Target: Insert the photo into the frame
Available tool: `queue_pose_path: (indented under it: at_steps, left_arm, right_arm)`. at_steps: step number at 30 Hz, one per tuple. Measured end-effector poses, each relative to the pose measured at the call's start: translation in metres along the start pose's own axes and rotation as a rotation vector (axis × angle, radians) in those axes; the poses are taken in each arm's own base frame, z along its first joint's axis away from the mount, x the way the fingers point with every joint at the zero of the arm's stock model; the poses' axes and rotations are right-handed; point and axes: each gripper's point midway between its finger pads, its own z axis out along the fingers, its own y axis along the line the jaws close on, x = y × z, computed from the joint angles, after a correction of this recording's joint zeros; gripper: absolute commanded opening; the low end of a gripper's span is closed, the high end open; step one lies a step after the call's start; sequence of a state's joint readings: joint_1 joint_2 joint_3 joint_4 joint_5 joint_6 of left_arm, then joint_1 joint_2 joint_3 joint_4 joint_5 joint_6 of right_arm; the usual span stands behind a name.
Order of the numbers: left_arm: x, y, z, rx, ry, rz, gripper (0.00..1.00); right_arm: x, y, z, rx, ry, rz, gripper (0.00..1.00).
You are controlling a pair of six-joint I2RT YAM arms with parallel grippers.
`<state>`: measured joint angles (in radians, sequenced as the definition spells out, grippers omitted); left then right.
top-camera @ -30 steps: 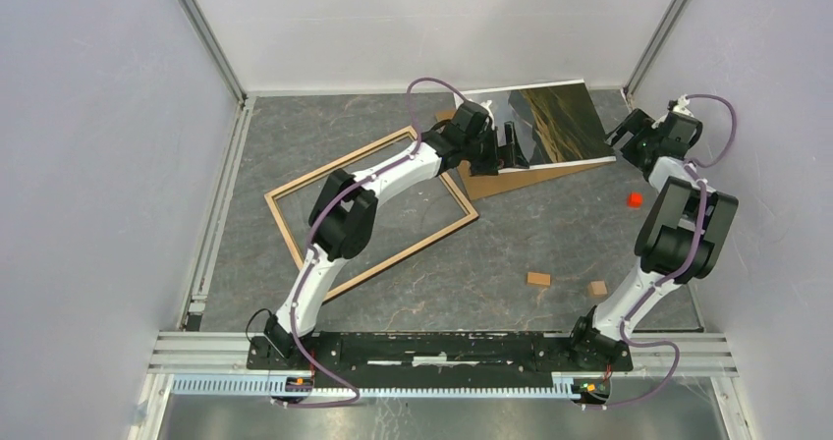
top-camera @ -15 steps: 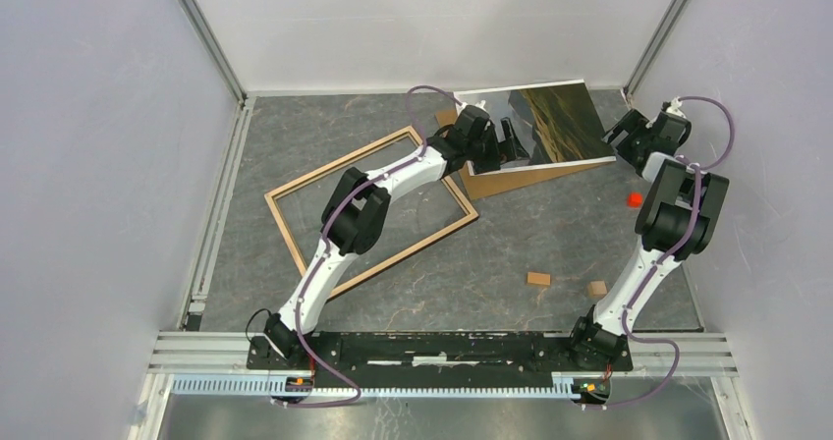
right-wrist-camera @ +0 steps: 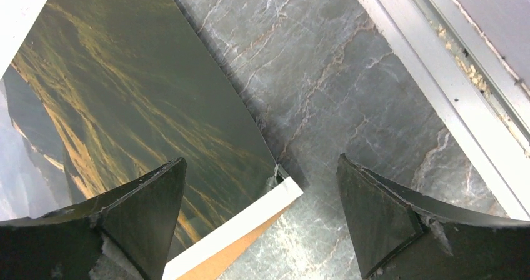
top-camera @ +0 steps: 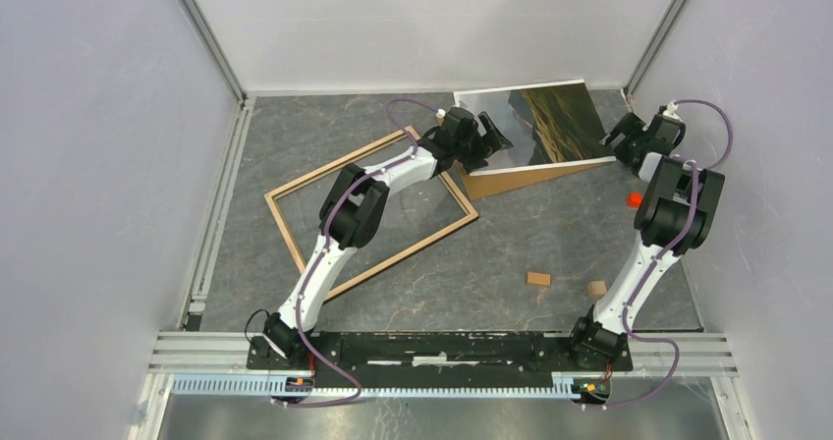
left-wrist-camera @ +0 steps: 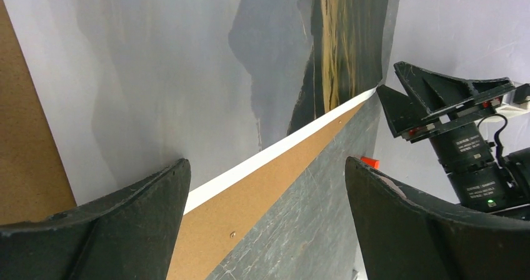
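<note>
Top view: photo [top-camera: 550,126] flat on a brown backing board [top-camera: 501,180] at the far right of the table [top-camera: 511,253], long axis roughly left to right. Near-left of it, frame [top-camera: 295,185], nothing inside, far corner close to the board. At the photo's left end, left gripper [top-camera: 499,134]; at the right near corner, right gripper [top-camera: 617,137]; both spread wide, holding nothing.

Left wrist view: jaws wide, straddling the white near margin and the board strip below it; no contact visible.

Right wrist view: jaws wide around the photo's corner; bare table and side rail [right-wrist-camera: 437,99] just to the right. Judged: little room toward the wall, open room leftward to the frame, left arm nearer it.
</note>
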<state>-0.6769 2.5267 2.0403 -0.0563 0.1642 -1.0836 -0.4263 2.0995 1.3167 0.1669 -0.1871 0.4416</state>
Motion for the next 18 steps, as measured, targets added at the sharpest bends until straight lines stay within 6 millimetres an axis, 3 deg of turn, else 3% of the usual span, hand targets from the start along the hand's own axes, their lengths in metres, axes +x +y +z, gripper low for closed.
queue_pose_path:
  at_steps: [9,18]
  left_arm:
    - [-0.008,0.002,0.0,0.0,-0.013,-0.076,0.99]
    - [-0.008,0.003,0.0,-0.003,-0.009,-0.087,0.99]
  right_arm:
    - [-0.003,0.014,0.009,-0.056,-0.021,0.038,0.87]
    - [0.009,0.034,0.002,-0.164,-0.01,0.075,0.83]
